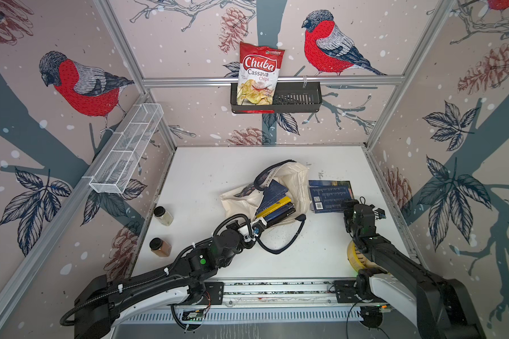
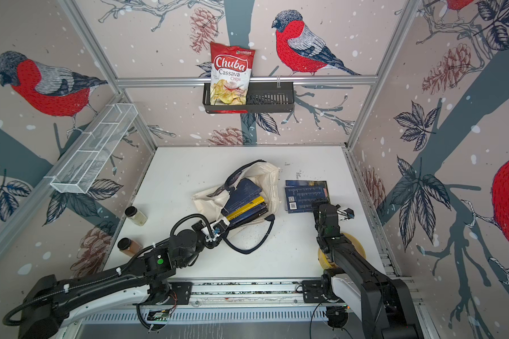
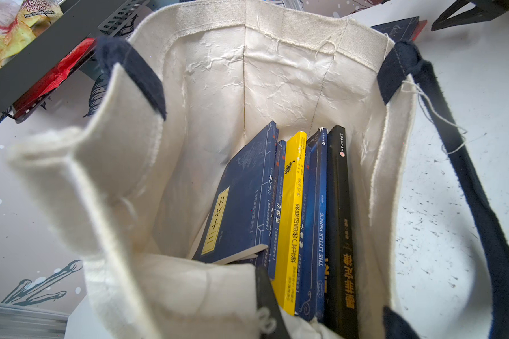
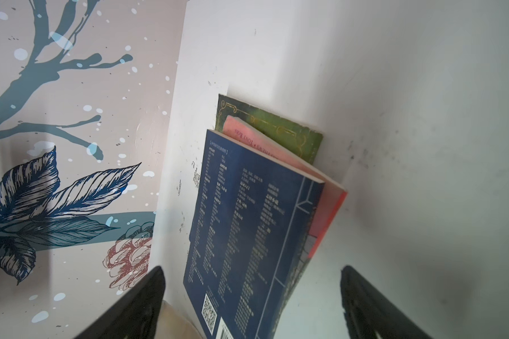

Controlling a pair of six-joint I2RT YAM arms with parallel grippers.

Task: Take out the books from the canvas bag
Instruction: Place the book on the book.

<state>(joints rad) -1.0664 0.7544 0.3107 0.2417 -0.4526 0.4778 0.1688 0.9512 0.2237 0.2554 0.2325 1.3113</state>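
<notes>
The books (image 3: 291, 220) left to take sit in a tight row inside the canvas bag (image 1: 297, 187), spines toward the opening: several navy ones, a yellow one, "The Little Prince" and a black one. The bag stands near the middle of the table (image 1: 203, 182), its mouth open upward, so a book has to be lifted out over the rim.

The left gripper (image 1: 260, 226) is at the bag's near lip with its fingers together. In the left wrist view the cloth folds over a dark finger (image 3: 266, 293), so it seems pinched on the rim. That hold probably keeps the limp mouth open and stops the bag sliding when a book is pulled. A navy strap handle (image 1: 276, 249) trails loose on the table below it.

Just right of the bag lies a stack (image 1: 329, 195) of books already out: a navy paperback (image 4: 247, 234) back cover up, on a pink book (image 4: 329, 205), on a green one (image 4: 276, 129). The right gripper (image 4: 252, 268) is at the stack's near end, fingers wide apart either side of the navy cover and seemingly not touching it. The pile sits clear of the bag, which leaves room to reach the next spine
</notes>
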